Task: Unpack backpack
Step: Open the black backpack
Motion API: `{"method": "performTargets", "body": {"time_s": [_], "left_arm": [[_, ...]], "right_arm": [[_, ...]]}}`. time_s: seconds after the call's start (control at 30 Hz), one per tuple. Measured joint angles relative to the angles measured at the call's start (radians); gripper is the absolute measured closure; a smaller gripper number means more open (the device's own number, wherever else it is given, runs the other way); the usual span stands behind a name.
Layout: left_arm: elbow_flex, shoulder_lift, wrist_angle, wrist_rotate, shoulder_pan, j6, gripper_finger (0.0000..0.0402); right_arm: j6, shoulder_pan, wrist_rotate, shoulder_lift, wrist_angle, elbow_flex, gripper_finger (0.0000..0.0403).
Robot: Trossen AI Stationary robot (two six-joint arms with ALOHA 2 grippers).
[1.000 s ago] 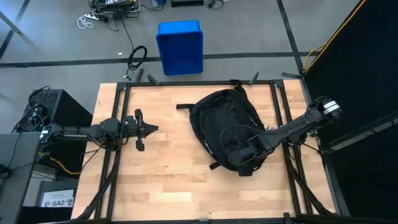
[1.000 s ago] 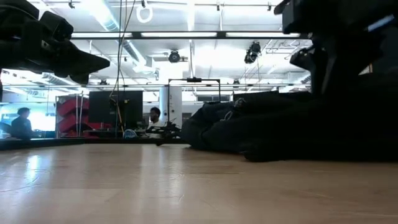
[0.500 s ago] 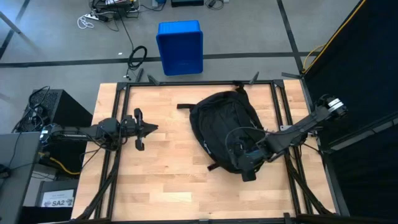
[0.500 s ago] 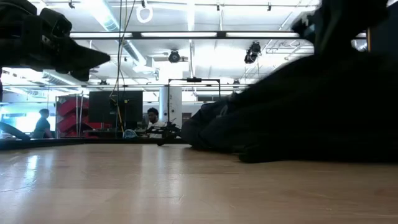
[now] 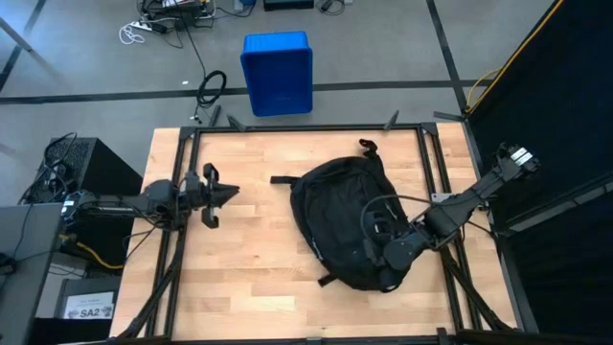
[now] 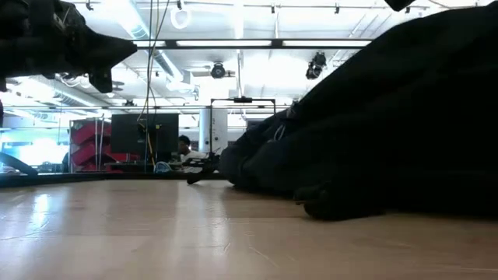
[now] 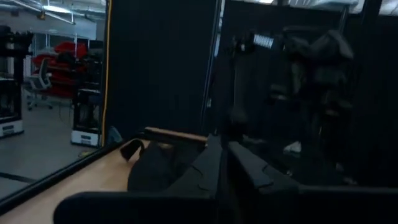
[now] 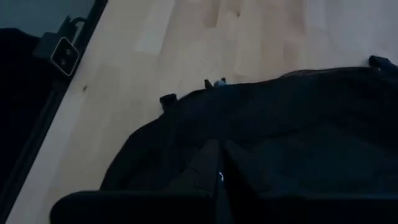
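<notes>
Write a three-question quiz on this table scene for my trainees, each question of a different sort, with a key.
1. True or false: the right gripper is down at the backpack.
2. Which lies off the table? A) backpack B) blue bin C) left gripper
3. Fill in: the left gripper's fingers are ____.

Key: 1 true; 2 B, on the floor beyond the far edge; 3 shut.

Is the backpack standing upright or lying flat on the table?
Lying flat: the backpack spreads across the table in the high view, and the right gripper is shut on its fabric.
</notes>
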Motion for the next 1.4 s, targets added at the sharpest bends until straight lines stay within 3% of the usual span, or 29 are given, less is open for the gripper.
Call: {"method": "performTargets", "body": {"time_s": [0.23,0.37,0.67,0.9,1.2,1.4], "left_arm": [[0.0,0.009,0.021,0.005,-0.001,-0.034,0.0401],[0.003,0.039,0.019,0.074,-0.012,-0.05,0.0401],[0.055,0.241,0.035,0.024,-0.037,-0.053,0.0401],[0.202,0.501,0.038,0.03,-0.043,0.034,0.0401],[0.479,0.974,0.032,0.032,-0.103,0.286,0.0399],[0.627,1.226,-0.001,0.021,-0.136,0.435,0.034]], "right_arm": [[0.046,-0.004,0.019,0.0,0.002,0.0,0.0402],[0.045,-0.01,0.026,0.0,0.049,0.0,0.0402],[0.015,-0.063,0.021,0.001,0.084,0.0,0.0403],[0.01,-0.107,0.021,0.001,0.09,0.0,0.0403],[0.0,-0.111,0.019,0.002,0.159,0.0,0.0403],[0.001,-0.102,0.018,0.002,0.162,0.0,0.0403]]}}
